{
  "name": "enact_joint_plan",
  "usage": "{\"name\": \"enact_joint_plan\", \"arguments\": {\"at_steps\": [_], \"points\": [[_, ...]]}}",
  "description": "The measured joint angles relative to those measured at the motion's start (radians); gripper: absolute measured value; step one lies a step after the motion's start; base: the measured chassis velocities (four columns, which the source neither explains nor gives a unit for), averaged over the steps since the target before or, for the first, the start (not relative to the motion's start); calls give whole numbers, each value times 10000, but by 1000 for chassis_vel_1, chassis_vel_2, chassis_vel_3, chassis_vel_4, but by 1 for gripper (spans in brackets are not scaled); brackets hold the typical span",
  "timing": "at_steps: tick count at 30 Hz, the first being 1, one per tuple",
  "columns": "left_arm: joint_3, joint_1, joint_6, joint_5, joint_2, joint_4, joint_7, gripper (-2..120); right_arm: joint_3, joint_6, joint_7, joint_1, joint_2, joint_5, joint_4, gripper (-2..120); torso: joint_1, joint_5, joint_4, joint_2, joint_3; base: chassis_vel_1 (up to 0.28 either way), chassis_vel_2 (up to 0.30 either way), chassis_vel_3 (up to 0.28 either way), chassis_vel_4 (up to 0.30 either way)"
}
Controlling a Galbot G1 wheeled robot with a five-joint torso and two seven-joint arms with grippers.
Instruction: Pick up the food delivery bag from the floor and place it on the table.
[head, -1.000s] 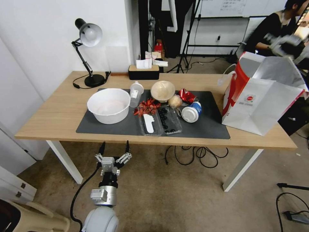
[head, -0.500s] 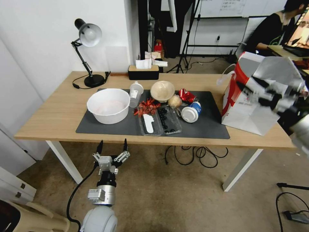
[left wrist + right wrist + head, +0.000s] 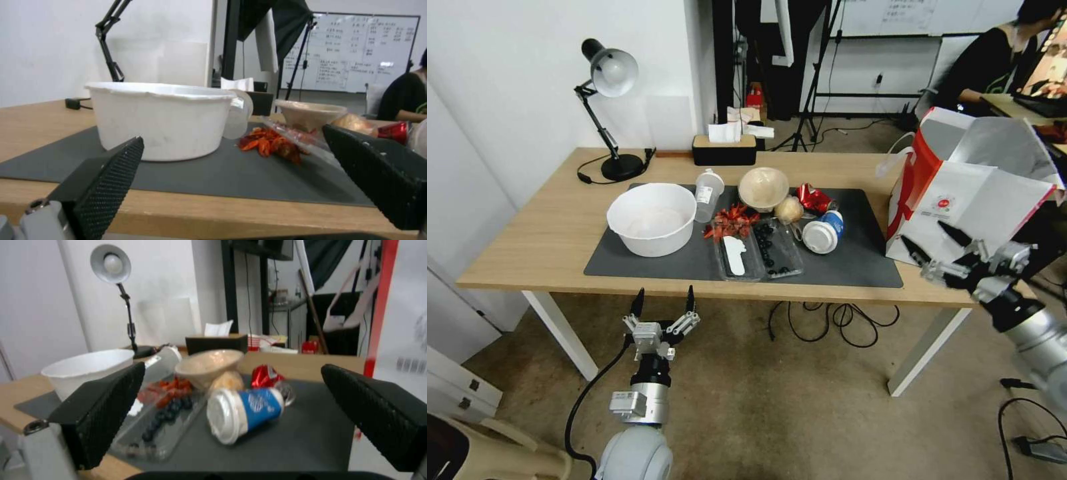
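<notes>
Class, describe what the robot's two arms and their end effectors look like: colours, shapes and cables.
Both arms are silver-grey metal cylinders. The left end effector has silver linkages, two pointed black fingers with dimpled pads, and a black cable looping along its arm. The right end effector looks the same, with black pointed fingers.

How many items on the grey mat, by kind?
Bowls: 2, white bowl, beige bowl
Cups: 2, clear cup, blue cup
Clear tray: 1
Crushed red can: 1
Bun: 1
Total: 7, plus red crayfish shells and dark berries
</notes>
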Motion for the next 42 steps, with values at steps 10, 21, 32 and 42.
{"name": "enact_joint_plan", "arguments": {"at_steps": [10,21,32,42], "points": [[27,-13,-194,-57,-73,66,211,100,-676,448,773,-594,1227,-1380,-13,100,0,-1,0,0,0,0,0,0,0],[-15,-17,-477,228,-177,260,337,100,-784,916,1217,-1028,2286,-2281,111,100,0,-1,0,0,0,0,0,0,0],[-104,-20,-559,427,-192,370,321,100,-915,1038,1632,-1166,3271,-3235,552,100,0,-2,0,-1,0,0,0,0,0],[-89,-80,-614,653,-265,539,310,100,-1175,1079,1858,-1412,4675,-4217,965,100,1,-1,-1,0,0,0,0,0,0]]}}
